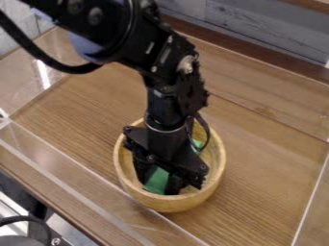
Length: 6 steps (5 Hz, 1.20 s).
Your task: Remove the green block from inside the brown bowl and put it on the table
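The gripper [164, 174] reaches straight down into the brown bowl [201, 191], jaws closed on the green block [160, 180] inside it. A shallow pinch could let the block slip during lifting, or the fingers might snag the rim and drag the bowl across the table [90, 106]

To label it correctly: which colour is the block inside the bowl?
Bright green. The block shows in the only camera view, between the hand's fingers.

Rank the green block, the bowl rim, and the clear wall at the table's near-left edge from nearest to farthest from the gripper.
1. Green block: between the fingers of the gripper, inside the bowl.
2. Bowl rim: ringing the gripper on all sides.
3. Clear wall: at the table's left edge, well outside the bowl.
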Available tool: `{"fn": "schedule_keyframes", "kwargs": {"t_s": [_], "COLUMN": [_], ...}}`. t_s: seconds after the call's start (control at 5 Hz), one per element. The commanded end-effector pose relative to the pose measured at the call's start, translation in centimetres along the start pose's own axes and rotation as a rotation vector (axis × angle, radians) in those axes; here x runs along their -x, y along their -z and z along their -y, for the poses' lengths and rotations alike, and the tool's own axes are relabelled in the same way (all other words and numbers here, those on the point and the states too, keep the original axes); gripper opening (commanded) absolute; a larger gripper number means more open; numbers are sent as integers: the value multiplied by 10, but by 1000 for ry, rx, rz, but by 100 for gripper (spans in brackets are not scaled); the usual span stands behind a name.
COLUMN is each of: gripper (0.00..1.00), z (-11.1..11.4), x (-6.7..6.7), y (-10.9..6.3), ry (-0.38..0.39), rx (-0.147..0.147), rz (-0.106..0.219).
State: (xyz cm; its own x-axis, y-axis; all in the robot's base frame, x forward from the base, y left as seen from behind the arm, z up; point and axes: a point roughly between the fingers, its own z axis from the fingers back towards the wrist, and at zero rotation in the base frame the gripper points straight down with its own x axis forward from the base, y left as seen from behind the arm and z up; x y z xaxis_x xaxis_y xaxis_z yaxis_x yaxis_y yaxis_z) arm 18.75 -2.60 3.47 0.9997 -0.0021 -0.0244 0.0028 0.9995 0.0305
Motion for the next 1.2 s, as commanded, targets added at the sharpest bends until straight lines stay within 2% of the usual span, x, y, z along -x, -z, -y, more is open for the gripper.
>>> {"fn": "schedule_keyframes", "kwargs": {"t_s": [0.0,1.0], "gripper": [0,0], "z": [-2,-7], "x": [-8,-10], "y": [-12,-20], "ry": [-5,-2], "rx": [6,17], "rz": [46,41]}}
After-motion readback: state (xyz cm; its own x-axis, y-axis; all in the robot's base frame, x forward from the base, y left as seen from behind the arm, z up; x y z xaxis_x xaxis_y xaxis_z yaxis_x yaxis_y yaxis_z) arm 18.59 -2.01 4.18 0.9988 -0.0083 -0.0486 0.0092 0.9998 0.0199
